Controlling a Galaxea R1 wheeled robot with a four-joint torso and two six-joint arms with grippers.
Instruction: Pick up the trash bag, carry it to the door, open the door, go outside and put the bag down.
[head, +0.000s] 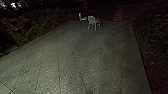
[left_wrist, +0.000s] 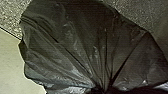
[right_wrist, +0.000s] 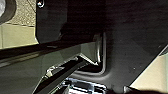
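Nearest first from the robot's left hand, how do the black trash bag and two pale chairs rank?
1. Black trash bag, close in the left wrist view.
2. Front pale chair, ahead in the head view.
3. Rear pale chair, behind, left.

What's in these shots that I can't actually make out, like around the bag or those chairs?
Left wrist view: black plastic hides what fills the bag; the edge cuts off its gathered end.
Head view: darkness hides whatever lies beyond the chairs; the bright patches are too small to identify.
Right wrist view: the robot's dark plate hides whatever is behind it.
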